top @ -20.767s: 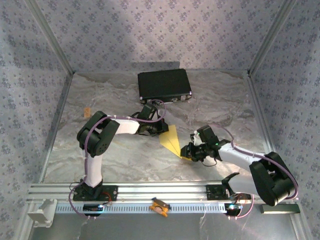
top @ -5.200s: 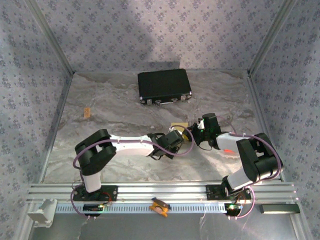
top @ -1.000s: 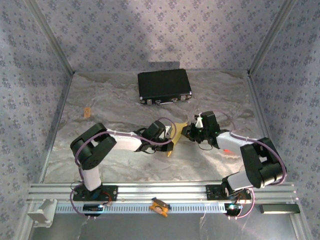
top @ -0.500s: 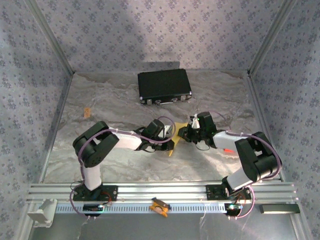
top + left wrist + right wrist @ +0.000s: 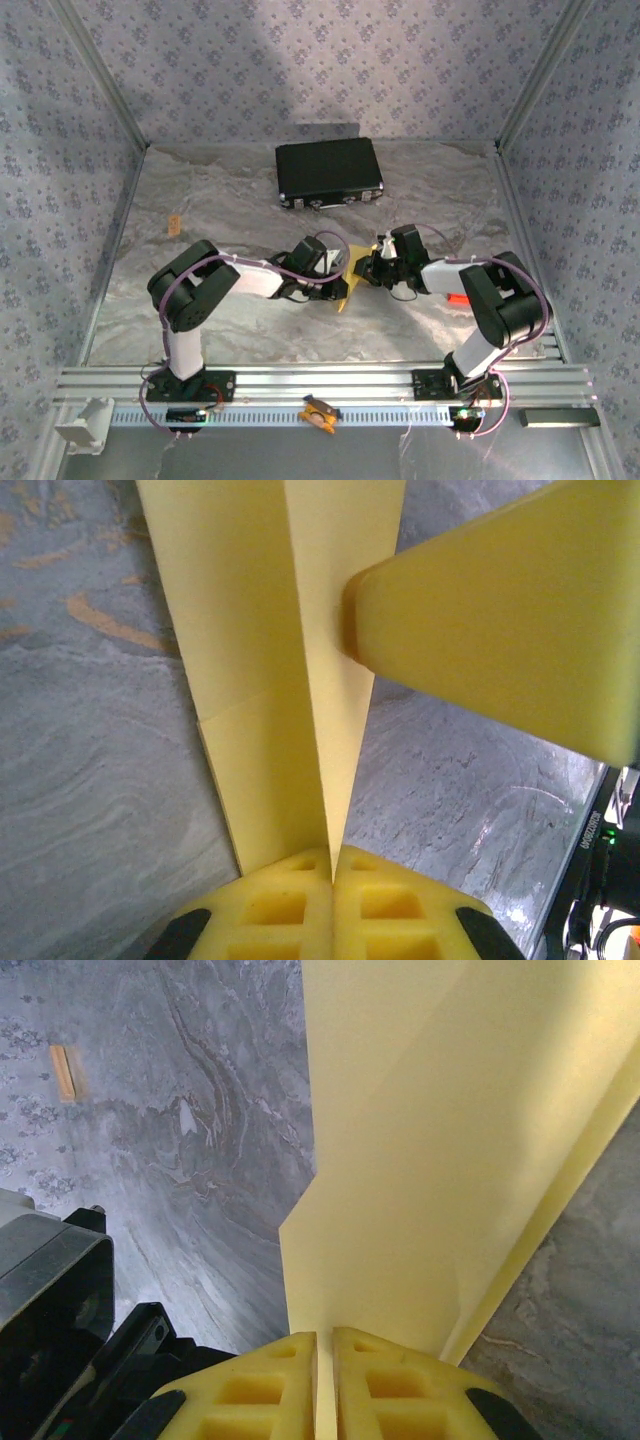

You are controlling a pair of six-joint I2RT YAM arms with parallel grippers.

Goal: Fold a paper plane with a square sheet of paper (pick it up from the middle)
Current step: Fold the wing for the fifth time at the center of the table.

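Paper plane — half-made, a long yellow folded strip with a crease down its length — is pinched between your two grippers over the grey marbled table. You cannot tell from these views whether any part of it touches the surface.

Your left gripper has its yellow pads pressed together on the end of the crease, and the paper runs straight away from the fingertips. Just beyond them and to their right, one yellow finger of the other arm presses against the paper's right flap.

Your right gripper is likewise clamped on an edge of the paper. A broad flap spreads away from its fingertips to the right, with a step in the edge just left of them. The left arm's black housing sits close by, to the lower left of those fingertips.

From above, the two grippers meet nose to nose with the paper between them — a yellow corner pokes out on the near side of the left fingers. A black case lies well beyond both sets of fingers, apart from the paper.
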